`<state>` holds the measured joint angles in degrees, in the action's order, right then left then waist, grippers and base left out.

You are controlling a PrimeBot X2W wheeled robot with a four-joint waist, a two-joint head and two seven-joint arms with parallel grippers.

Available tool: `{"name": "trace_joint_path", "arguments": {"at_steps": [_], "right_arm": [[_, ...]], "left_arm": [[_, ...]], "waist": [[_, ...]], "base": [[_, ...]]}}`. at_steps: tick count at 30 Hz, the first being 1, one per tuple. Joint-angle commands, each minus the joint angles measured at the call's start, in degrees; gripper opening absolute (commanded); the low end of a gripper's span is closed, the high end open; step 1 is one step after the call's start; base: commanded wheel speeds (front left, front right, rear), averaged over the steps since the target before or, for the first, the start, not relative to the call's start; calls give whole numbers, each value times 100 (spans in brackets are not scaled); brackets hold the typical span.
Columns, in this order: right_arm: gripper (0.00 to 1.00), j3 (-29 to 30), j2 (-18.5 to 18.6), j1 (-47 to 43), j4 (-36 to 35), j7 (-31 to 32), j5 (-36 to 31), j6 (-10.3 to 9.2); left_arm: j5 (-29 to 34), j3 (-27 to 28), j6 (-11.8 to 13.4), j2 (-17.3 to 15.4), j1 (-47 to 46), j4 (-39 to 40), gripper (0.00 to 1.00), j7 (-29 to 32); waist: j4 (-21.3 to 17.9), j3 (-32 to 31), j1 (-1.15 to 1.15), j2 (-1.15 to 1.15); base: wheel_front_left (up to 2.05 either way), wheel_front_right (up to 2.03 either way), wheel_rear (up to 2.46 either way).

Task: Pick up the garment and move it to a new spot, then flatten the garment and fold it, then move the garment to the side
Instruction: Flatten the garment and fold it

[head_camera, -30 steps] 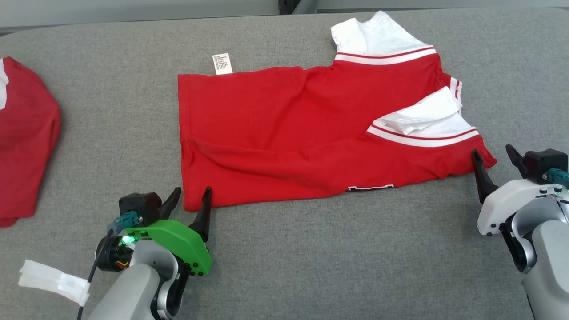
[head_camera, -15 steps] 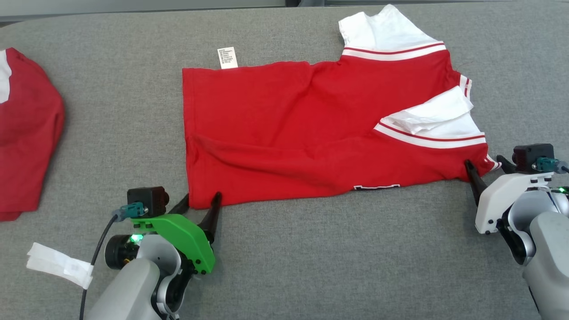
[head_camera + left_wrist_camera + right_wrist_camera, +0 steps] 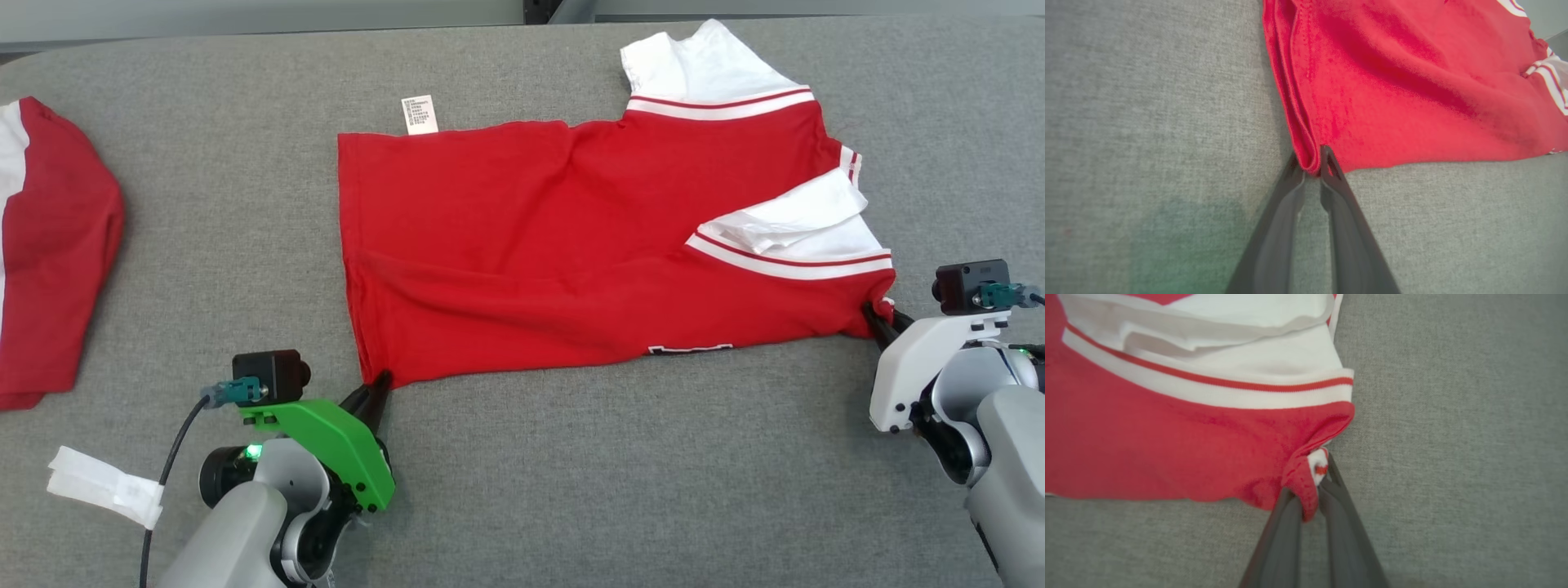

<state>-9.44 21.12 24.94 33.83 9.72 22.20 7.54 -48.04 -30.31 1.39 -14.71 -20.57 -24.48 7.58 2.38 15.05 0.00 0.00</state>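
Two near corners of the red garment (image 3: 571, 245) are now pinched; a second ago each sat loose between spread fingers. The garment lies spread across the middle of the grey surface (image 3: 620, 490), its hem end toward the robot's left and its white, striped sleeves toward the right. It is not flat. Creases run through the lower body, and the nearer white sleeve (image 3: 784, 220) is doubled over on itself.

At the hem corner the left end effector (image 3: 374, 394) has clenched; its wrist view shows a small roll of red cloth caught between the fingertips. At the corner below the near sleeve the right end effector (image 3: 883, 317) has clenched too, with a bunch of red cloth and a scrap of white trim squeezed between its fingers. The cloth around both grips rests on the surface; nothing is lifted.

I judge both grasps made, so the near edge can next be raised or drawn taut for flattening or folding. Each hold takes very little cloth, so a corner could slip under a hard pull.

A white label (image 3: 420, 114) pokes out at the far hem edge. A second red garment (image 3: 57, 245) lies well apart on the left, and a white strip (image 3: 102, 487) lies near the left arm.
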Motion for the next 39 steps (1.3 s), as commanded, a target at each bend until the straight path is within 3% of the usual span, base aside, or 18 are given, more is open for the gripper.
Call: {"name": "trace_joint_path", "arguments": {"at_steps": [1,7,12,17,24,25,26,27,28,34,39], "right_arm": [[0,-28,101,-45,-4,58,106,-10],[0,-76,329,-155,-205,133,461,-10],[0,65,602,-646,-717,297,835,-11],[0,552,691,-1584,-1502,309,1071,-11],[0,1221,322,-2675,-2305,485,917,-12],[5,1274,249,-2712,-2307,506,836,-12],[27,1305,167,-2726,-2306,522,771,-12],[53,1353,93,-2711,-2282,535,716,-12],[100,1365,62,-2685,-2265,575,639,-11],[100,1427,308,-2521,-2554,800,459,-9],[100,1728,583,-1811,-3245,1064,376,-7]], "left_arm": [[-101,-29,-55,-2,56,-29,0,83],[-301,118,-179,-242,180,227,0,215],[-572,236,-118,-573,783,1116,0,415],[-779,358,164,-830,1711,2171,0,415],[-755,382,603,-1032,2820,2787,0,263],[-718,373,649,-1041,2863,2753,16,243],[-676,362,674,-1045,2897,2715,45,220],[-684,356,689,-1018,2910,2672,100,225],[-680,335,684,-1009,2910,2636,100,226],[-562,390,711,-1284,2901,2761,100,273],[-213,652,815,-1662,2174,3071,100,307]], "waist": [[-13,-39,0,0],[-65,-245,0,0],[-88,-456,0,0],[-92,-558,0,0],[-225,-507,0,0],[-240,-495,0,0],[-261,-481,0,0],[-272,-472,0,0],[-283,-466,0,0],[-284,-371,0,0],[-199,55,0,0]], "base": [[0,0,0],[0,0,0],[0,0,0],[0,0,0],[0,0,0],[0,0,0],[0,0,0],[0,0,0],[0,0,0],[0,0,0],[0,0,0]]}}
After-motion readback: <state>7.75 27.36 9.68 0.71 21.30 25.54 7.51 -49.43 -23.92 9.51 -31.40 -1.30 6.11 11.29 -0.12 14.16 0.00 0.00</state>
